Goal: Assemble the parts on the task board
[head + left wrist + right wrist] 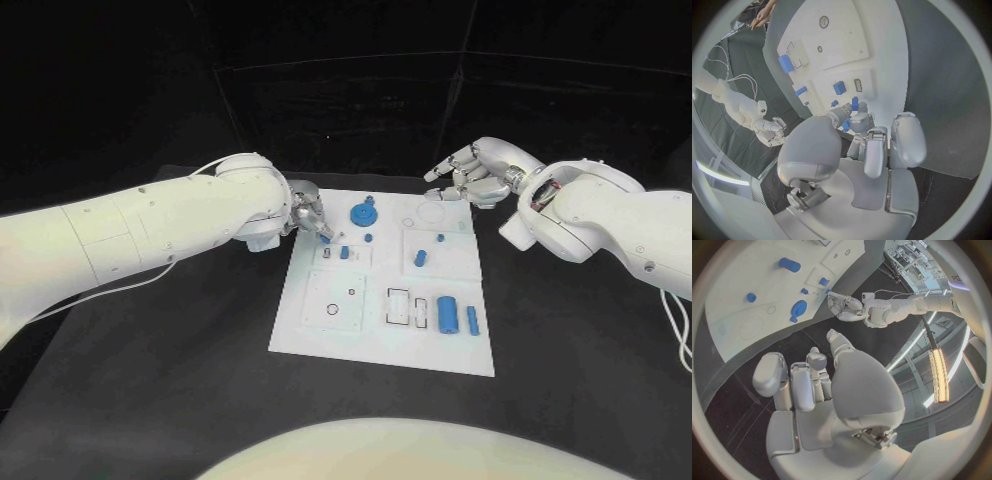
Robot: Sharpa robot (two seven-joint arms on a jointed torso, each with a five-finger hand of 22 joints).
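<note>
Head view puts my left hand (307, 217) at the white board's (332, 335) far left edge, apparently pinching a small blue part (327, 239). My right hand (469, 172) hovers loosely curled, holding nothing, above the black table (159, 380).

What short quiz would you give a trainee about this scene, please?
1. True or false: the right robot hand holds a blue part.
2. Where does the large blue cylinder lie? A: on the task board, near its right edge. B: on the black table, off the board. C: in the left robot hand.
3. Fill in: the left robot hand reaches over the board's ___ edge.

Key: 1 false; 2 A; 3 left.
</note>
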